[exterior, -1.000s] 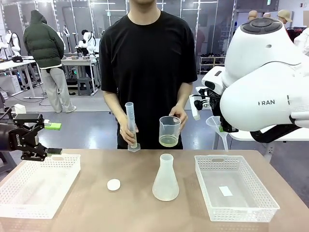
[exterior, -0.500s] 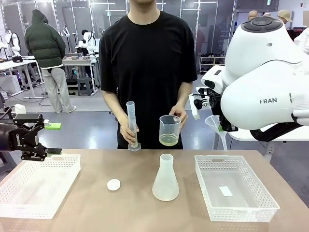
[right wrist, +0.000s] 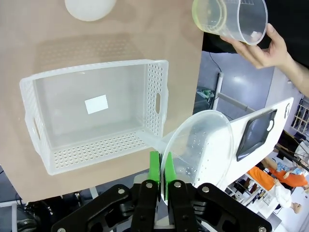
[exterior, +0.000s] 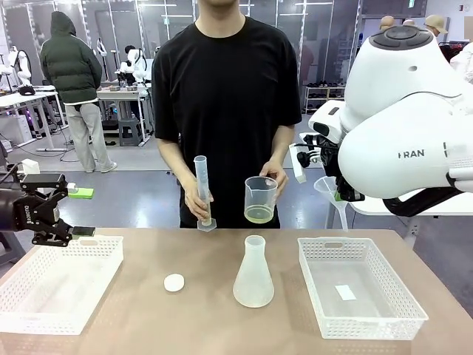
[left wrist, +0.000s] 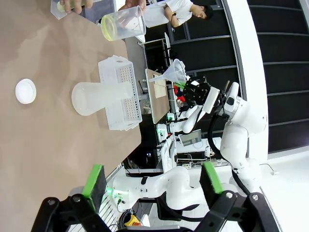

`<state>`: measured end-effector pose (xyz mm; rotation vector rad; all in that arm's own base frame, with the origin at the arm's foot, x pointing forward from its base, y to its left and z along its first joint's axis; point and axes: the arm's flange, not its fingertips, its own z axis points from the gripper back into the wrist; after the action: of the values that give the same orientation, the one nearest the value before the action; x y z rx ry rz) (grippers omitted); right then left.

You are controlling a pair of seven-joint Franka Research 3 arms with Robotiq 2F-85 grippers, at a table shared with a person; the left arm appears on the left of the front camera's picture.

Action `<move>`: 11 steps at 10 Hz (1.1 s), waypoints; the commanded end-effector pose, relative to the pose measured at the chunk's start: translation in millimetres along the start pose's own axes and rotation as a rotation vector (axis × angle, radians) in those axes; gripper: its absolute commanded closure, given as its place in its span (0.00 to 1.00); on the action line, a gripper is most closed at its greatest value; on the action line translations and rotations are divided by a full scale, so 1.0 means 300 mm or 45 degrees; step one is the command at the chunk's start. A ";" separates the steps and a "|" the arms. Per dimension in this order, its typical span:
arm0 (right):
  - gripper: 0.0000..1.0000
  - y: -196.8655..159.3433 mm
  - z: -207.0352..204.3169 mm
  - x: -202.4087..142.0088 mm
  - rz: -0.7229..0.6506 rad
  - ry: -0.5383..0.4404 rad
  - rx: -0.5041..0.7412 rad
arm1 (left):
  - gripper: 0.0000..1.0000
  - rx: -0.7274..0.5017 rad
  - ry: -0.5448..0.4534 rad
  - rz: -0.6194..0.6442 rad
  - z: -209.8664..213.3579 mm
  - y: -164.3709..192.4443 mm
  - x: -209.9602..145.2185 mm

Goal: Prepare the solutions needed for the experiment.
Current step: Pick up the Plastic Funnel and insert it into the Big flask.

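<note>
Left jaws spread at nine o'clock; right jaws pinching a funnel (right wrist: 203, 145) at three o'clock. Pale yellow solution (exterior: 259, 215) sits in the person's raised beaker (exterior: 260, 194), twelve o'clock of the conical flask (exterior: 253, 277).

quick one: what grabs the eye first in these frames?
The person at the far edge holds a beaker with pale yellow liquid in one hand and a graduated cylinder in the other. At right, the right gripper is shut on a clear funnel, held aloft. A conical flask stands mid-table; the left gripper hangs open near the left basket.
</note>
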<state>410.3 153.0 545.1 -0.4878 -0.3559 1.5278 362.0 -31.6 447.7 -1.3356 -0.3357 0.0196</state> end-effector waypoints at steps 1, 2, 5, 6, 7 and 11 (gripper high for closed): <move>0.96 0.000 0.001 0.000 0.000 0.000 -0.001 | 0.00 -0.039 -0.018 0.005 -0.008 -0.008 -0.001; 0.96 -0.002 0.014 0.008 0.060 -0.043 -0.027 | 0.00 -0.039 -0.018 0.005 -0.008 -0.008 -0.001; 0.96 0.026 0.052 0.063 0.173 -0.149 -0.060 | 0.00 -0.039 -0.018 0.005 -0.008 -0.008 -0.001; 0.96 0.036 0.062 0.089 0.209 -0.185 -0.070 | 0.00 -0.039 -0.018 0.005 -0.008 -0.008 -0.001; 0.96 0.055 0.077 0.126 0.271 -0.268 -0.081 | 0.00 -0.039 -0.018 0.005 -0.008 -0.008 -0.001; 0.96 0.121 0.127 0.262 0.430 -0.490 -0.098 | 0.00 -0.039 -0.018 0.005 -0.008 -0.008 -0.001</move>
<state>363.8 242.0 555.2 -0.3625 -0.6023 1.8981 362.0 -31.4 447.7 -1.3355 -0.3360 0.0199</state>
